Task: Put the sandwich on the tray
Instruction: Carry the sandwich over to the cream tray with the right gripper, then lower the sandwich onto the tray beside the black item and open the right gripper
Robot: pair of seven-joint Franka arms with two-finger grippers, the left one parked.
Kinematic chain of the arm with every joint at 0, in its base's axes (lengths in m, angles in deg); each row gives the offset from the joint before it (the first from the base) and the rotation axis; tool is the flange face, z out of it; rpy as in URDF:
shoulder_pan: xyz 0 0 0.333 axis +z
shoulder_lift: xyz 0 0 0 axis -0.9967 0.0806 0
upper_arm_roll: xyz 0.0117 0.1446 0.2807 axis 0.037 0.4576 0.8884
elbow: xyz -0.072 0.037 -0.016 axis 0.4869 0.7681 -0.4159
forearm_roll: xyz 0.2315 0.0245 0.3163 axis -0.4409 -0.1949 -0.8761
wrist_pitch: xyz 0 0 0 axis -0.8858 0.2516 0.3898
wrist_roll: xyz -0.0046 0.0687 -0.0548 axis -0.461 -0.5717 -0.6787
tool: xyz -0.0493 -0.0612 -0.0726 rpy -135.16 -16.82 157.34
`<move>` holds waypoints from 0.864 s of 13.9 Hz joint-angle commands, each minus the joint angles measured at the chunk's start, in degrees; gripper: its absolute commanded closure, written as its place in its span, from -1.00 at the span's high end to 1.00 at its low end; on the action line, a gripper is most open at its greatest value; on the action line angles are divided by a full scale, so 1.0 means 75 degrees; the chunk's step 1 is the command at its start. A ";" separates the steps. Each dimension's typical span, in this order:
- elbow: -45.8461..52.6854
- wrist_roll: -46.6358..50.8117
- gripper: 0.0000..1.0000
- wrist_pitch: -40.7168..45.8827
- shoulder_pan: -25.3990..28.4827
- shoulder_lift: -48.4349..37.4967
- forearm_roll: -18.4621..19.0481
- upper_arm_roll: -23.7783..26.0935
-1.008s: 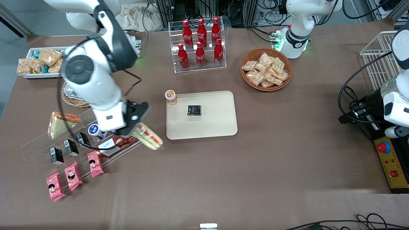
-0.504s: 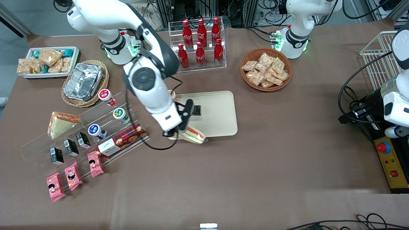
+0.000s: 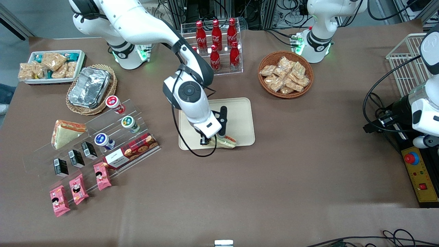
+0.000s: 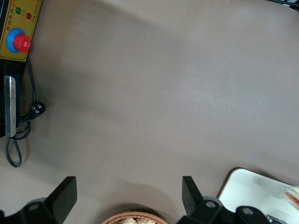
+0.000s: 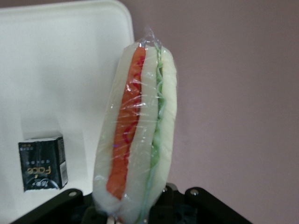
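The right arm's black two-finger gripper [image 3: 219, 138] is closed on the clear-wrapped triangular white-bread sandwich [image 3: 226, 142], which has green lettuce and orange filling along its thick edge. It holds the wedge by one end of its thick edge, so that edge runs outward from the fingers. The sandwich hangs over the edge of the large flat cream-beige plastic tray [image 3: 240, 113] nearest to the front camera; I cannot tell if it already touches the tray. A small black box [image 5: 43, 163] lies on the tray, near the sandwich but apart from it.

I judge the sandwich light and soft: the bread will crush under a strong squeeze, and the film is probably slippery. A gentle hold across the flat bread faces seems best.
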 commanded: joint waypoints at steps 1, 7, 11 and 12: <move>-0.0528 -0.0315 -1.00 -0.0575 0.0105 0.0011 -0.0131 -0.0050; -0.0882 -0.1039 -1.00 -0.0670 0.0153 0.0022 -0.0084 -0.0085; -0.0941 -0.1417 -1.00 -0.0623 -0.0023 0.0069 -0.0084 -0.0132; -0.0941 -0.1382 -1.00 -0.0612 -0.0024 0.0104 -0.0084 -0.0121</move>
